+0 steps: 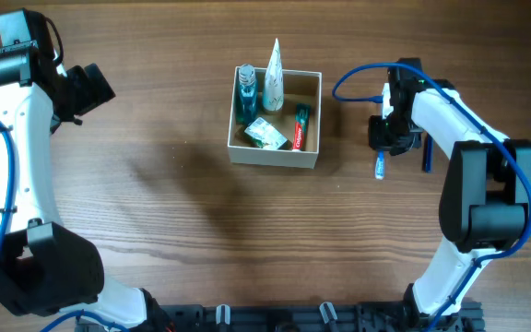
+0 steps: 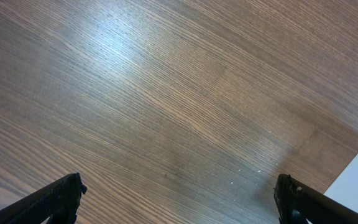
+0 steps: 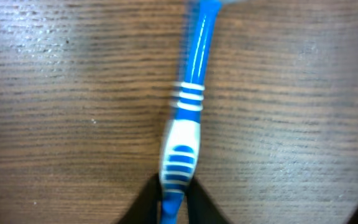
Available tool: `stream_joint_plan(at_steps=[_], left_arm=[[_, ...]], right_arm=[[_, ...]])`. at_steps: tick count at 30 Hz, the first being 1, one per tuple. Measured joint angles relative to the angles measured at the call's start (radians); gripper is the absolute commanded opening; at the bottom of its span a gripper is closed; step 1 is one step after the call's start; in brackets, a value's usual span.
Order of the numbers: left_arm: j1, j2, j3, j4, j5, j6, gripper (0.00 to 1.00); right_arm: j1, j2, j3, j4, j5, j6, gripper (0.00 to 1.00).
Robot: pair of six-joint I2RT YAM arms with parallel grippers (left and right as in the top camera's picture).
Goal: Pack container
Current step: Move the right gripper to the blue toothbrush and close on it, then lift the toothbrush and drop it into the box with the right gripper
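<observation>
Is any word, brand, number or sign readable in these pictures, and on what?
One brand can be read.
red toothpaste box in the white-walled square container: white lettering, "Colgate".
green-and-white packet: print blurred.
white cone-shaped tube: blue marks, illegible.
blue-and-white plastic toothbrush: stripes only, no letters.

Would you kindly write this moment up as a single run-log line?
right gripper: shut on toothbrush, beside container | left gripper: open, empty, over table | toothbrush: not yet in container
</observation>
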Motion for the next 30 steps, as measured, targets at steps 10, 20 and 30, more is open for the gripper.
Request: stream_joint_plan(at_steps=[10, 20, 30], left_arm=[[0.0, 0.0, 0.0, 0.0, 0.0, 0.0, 1.0], [0.0, 0.0, 0.0, 0.0, 0.0, 0.0, 1.0], [0.0, 0.0, 0.0, 0.0, 0.0, 0.0, 1.0]], right_arm=[[0.0, 0.01, 0.218, -0.224, -0.106, 0.062, 0.04], [0.03, -0.01, 0.614, -0.362, -0.52, 0.164, 0.06], [0.177, -0.018, 0.618, -0.359, -0.575, 0.431, 0.31]])
